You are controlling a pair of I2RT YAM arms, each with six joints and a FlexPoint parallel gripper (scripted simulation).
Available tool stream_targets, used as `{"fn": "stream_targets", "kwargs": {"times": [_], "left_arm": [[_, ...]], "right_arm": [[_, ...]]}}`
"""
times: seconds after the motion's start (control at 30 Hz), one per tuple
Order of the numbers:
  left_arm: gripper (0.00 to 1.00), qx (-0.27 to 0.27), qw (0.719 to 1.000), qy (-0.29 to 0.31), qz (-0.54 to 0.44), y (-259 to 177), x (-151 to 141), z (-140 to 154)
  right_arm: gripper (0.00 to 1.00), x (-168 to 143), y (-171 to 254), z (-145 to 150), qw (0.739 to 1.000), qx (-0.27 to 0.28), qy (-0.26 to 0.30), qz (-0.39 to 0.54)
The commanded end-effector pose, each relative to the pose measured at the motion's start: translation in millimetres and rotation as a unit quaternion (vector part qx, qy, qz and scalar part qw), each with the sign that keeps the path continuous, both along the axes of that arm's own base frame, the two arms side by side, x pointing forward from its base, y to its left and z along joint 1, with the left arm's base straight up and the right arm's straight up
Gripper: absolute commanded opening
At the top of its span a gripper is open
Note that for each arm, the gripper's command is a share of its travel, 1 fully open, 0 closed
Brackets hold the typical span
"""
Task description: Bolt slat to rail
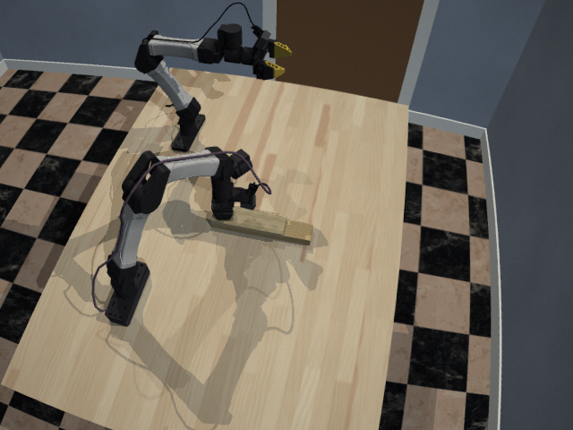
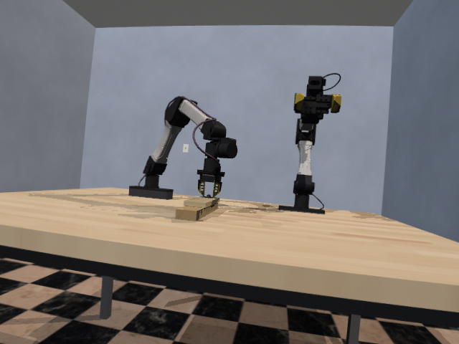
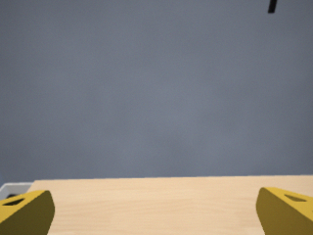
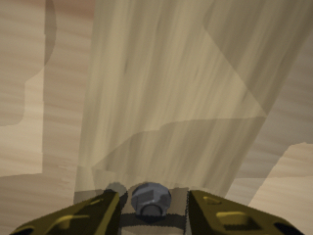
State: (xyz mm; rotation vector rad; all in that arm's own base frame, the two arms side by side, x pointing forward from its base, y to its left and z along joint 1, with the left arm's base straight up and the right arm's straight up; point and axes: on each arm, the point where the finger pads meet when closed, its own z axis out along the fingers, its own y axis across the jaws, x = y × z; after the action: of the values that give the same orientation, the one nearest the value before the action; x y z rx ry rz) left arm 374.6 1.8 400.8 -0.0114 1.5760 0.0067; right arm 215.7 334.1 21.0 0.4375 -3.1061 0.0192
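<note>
So the slat (image 1: 263, 223) (image 2: 200, 201) (image 4: 161, 98) is lying on the rail (image 1: 298, 231) (image 2: 187, 213); above it, the right jaws (image 2: 209, 195) are sitting partly open around the nut (image 4: 151, 200), not gripping, while the left jaws (image 1: 286, 61) (image 2: 318, 103) are hanging wide open, holding nothing.

L grip (image 1: 283, 60) (image 2: 318, 103) (image 3: 156, 211) raised, wide open; R grip (image 2: 210, 194) (image 4: 154, 211) ptd down, partly open.
</note>
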Motion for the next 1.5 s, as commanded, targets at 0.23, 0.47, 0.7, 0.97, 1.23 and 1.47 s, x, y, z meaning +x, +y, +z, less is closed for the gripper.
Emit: {"fn": "stream_targets", "kwargs": {"times": [0.23,0.47,0.7,0.97,1.23,1.47], "left_arm": [[1.00,0.001,1.000,-0.010,-0.001,-0.7,-1.8,7.5],[1.00,0.001,1.000,-0.010,-0.001,-0.7,-1.8,7.5],[1.00,0.001,1.000,-0.010,-0.001,-0.7,-1.8,7.5],[1.00,0.001,1.000,-0.010,-0.001,-0.7,-1.8,7.5],[1.00,0.001,1.000,-0.010,-0.001,-0.7,-1.8,7.5],[1.00,0.001,1.000,-0.010,-0.001,-0.7,-1.8,7.5]], "right_arm": [[0.36,2.6,5.4,21.2,0.935,0.016,-0.009,0.354],[0.36,2.6,5.1,22.0,0.846,0.013,-0.009,0.534],[0.36,2.6,4.8,22.5,0.730,0.012,-0.011,0.683],[0.36,2.4,4.4,22.0,0.561,0.009,-0.010,0.828],[0.36,2.3,4.2,20.8,0.561,0.009,-0.009,0.828],[0.36,1.8,4.5,20.8,0.560,0.009,-0.009,0.828]]}}
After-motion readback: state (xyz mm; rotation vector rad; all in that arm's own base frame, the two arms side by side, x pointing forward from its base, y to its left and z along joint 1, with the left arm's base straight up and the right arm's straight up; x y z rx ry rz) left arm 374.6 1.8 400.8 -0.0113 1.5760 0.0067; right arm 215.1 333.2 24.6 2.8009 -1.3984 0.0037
